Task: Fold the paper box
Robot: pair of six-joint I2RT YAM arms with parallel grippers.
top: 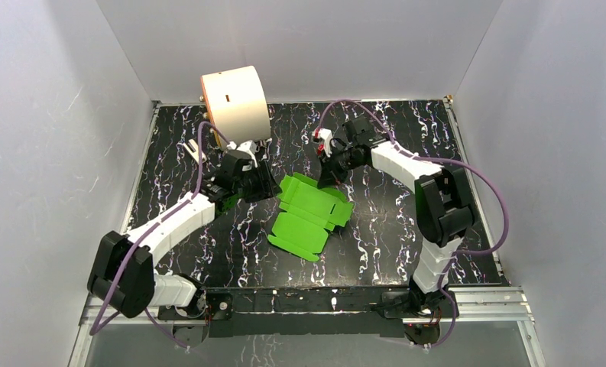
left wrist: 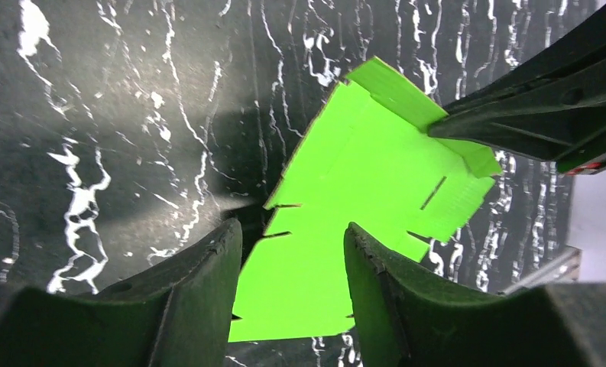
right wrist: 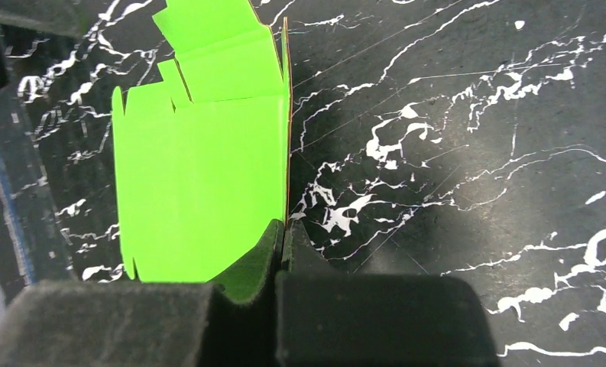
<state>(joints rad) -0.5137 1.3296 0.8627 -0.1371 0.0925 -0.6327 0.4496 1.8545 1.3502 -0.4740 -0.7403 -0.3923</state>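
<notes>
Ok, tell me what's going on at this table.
Two robot arms are working on a green paper box, which lies on the black table as a mostly flat, creased sheet. The right gripper is shut on a raised edge of the sheet. The left gripper is open at the opposite side, its jaws apart over the sheet and gripping nothing. It has not been folded into a box shape yet.

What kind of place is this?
Probably a robot test booth: plain white walls around a black marbled tabletop, a white left arm and right arm bolted at its edge, a bright green paper box between them.
</notes>
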